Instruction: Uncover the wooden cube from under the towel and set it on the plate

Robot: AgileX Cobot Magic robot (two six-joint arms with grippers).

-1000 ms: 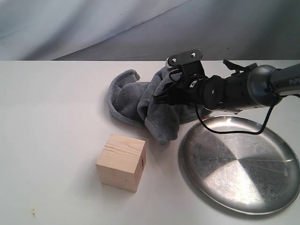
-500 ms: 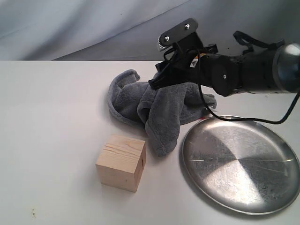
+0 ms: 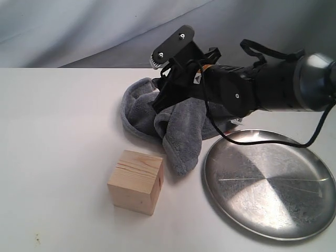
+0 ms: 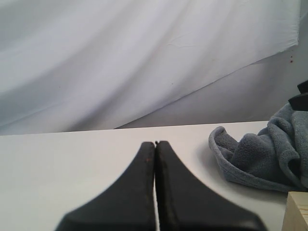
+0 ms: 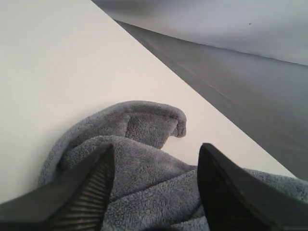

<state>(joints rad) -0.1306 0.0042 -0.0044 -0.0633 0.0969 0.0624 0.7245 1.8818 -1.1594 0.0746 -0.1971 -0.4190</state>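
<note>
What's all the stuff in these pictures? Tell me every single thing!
Wooden cube: one, pale wood, on the table in front of the towel and left of the plate, uncovered.
Towel: one, blue-grey, bunched up on the table behind the cube, its edge right by the plate's rim.
Plate: one, shiny silver, on the right side of the table, nothing on it.
Table: one, white, under everything.
Backdrop cloth: one, pale grey, behind the table.
Right gripper: one, black, jaws open, just above the towel.
Left gripper: one, black, jaws shut, well above the table, facing the backdrop.
</note>
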